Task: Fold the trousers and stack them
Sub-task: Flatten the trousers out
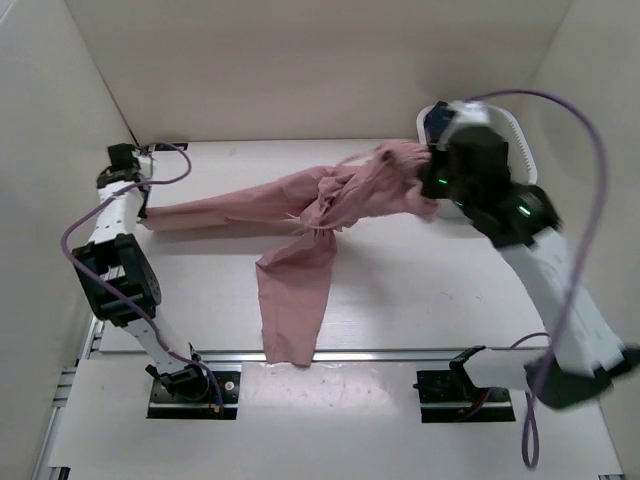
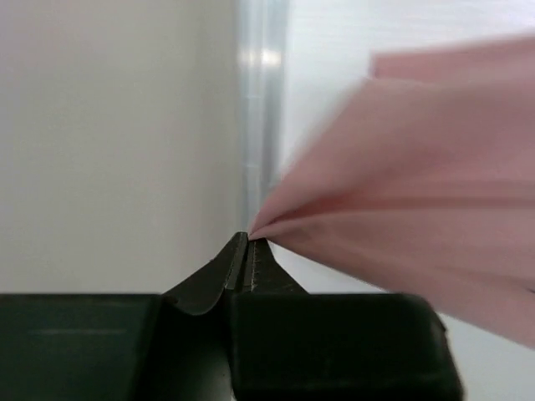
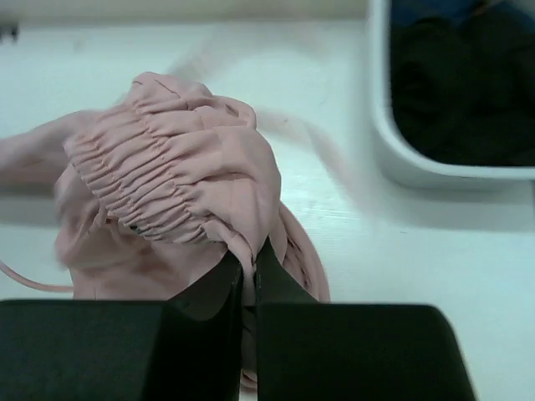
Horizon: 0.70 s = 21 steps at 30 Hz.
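Observation:
The dusty-pink trousers (image 1: pixel 300 205) stretch across the far half of the table, one leg running left, the other hanging down toward the front rail. My left gripper (image 1: pixel 143 205) is shut on the end of the left leg (image 2: pixel 401 192) at the far left. My right gripper (image 1: pixel 432 190) is shut on the gathered elastic waistband (image 3: pixel 167 180) at the right and holds it raised, the fabric bunched beside it. The fingers (image 3: pixel 276 276) pinch a fold of the pink cloth.
A white bin (image 1: pixel 520 150) with dark garments (image 3: pixel 468 83) stands at the far right, right behind my right gripper. White walls enclose the table on the left, back and right. A metal rail (image 1: pixel 380 355) runs along the front.

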### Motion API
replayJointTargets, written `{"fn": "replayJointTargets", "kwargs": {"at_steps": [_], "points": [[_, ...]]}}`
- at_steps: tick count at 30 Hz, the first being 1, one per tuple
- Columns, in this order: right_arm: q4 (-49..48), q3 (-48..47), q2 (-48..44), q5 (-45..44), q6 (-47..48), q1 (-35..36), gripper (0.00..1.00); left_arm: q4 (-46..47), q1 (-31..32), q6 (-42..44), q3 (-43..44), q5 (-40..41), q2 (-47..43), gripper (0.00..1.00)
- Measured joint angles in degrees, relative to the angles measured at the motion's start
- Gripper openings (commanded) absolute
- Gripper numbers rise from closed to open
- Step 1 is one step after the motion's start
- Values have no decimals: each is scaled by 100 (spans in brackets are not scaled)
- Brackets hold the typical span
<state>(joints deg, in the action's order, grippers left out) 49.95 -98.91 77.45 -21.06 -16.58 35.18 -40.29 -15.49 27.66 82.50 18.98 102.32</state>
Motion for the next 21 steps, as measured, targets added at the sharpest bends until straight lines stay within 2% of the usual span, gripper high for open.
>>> {"fn": "replayJointTargets", "kwargs": {"at_steps": [3,6,15,18,19,20,21], "points": [[-31,442,-1287,-227,2,-444,0,-70,-361,249,367,173,-238,14],[144,942,-1823,-420,4,-466,0,-219,-487,446,509,317,-372,14],[435,2658,-1534,-890,-299,-472,0,-566,-570,780,925,457,-348,14],[382,3060,-1637,-890,-448,-562,1,-684,-531,813,1379,472,-44,14],[356,3147,-1665,-833,-490,-647,6,-741,-483,822,1633,507,138,14],[310,3171,-1670,-732,-531,-745,17,-758,-409,824,1921,553,367,27],[240,3174,-1663,-664,-573,-835,36,-780,-306,848,2232,608,614,38]]}}
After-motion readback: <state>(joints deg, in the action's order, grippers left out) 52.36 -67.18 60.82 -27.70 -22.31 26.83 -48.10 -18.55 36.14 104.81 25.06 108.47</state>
